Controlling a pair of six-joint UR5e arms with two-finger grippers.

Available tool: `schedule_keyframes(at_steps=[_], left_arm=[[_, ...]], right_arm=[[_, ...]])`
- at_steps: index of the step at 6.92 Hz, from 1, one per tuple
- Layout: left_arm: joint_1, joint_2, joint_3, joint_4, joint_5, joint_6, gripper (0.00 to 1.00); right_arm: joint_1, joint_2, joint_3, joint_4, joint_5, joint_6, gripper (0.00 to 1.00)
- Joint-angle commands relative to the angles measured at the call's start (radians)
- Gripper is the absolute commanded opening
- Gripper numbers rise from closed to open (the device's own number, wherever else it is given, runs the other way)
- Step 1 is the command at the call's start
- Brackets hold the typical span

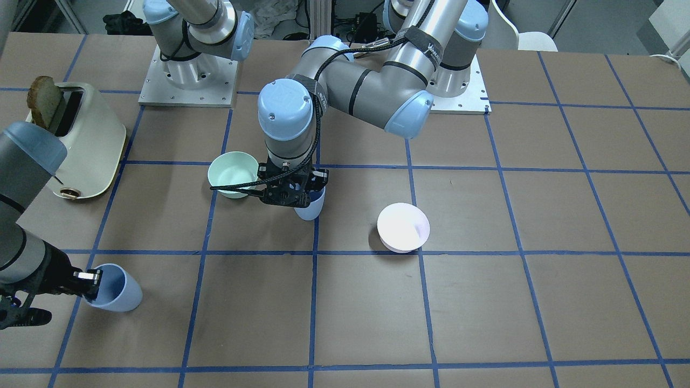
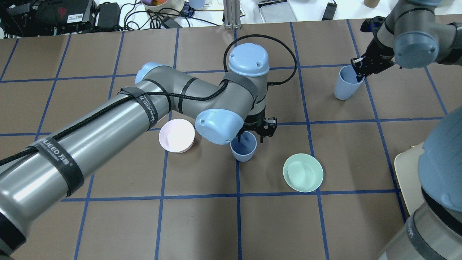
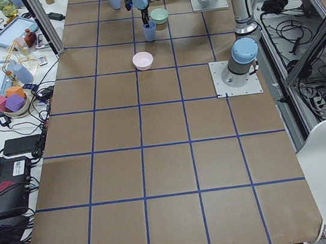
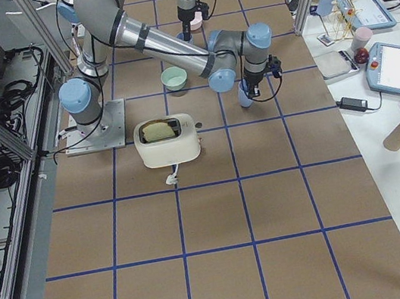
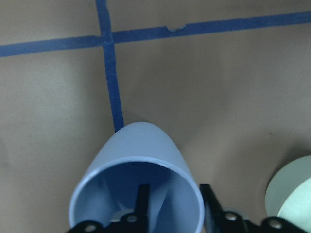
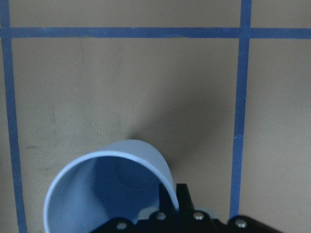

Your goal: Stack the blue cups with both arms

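Observation:
One blue cup (image 1: 311,210) stands near the table's middle, between the two bowls; it also shows in the overhead view (image 2: 243,152). My left gripper (image 1: 294,191) hangs straight down over it. In the left wrist view one finger (image 5: 143,204) is inside this cup (image 5: 136,150) and the other outside, with a gap to the wall, so my left gripper (image 5: 174,204) is open. The other blue cup (image 1: 116,291) stands near the far edge (image 2: 343,88). My right gripper (image 2: 359,74) is shut on its rim (image 6: 121,155).
A mint-green bowl (image 1: 233,173) sits right beside the left gripper's cup. A pale pink bowl (image 1: 403,227) sits on its other side. A cream toaster (image 1: 86,140) with a slice of bread (image 1: 43,99) stands on the right arm's side.

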Motion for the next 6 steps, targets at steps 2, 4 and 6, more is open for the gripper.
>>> schedule_keyframes(at_steps=[2,4,6], left_arm=[[0.214,0.132,0.251,-0.338,0.001,0.088,1.00],[0.395,0.234,0.251,-0.373,0.026,0.268,1.00],[0.439,0.330,0.159,-0.369,0.033,0.271,1.00]], right_arm=[[0.029,-0.097,-0.003,0.112,0.003,0.050,0.08],[0.156,-0.185,0.006,0.240,0.027,0.216,0.04],[0.317,-0.252,0.010,0.252,0.040,0.417,0.04]])
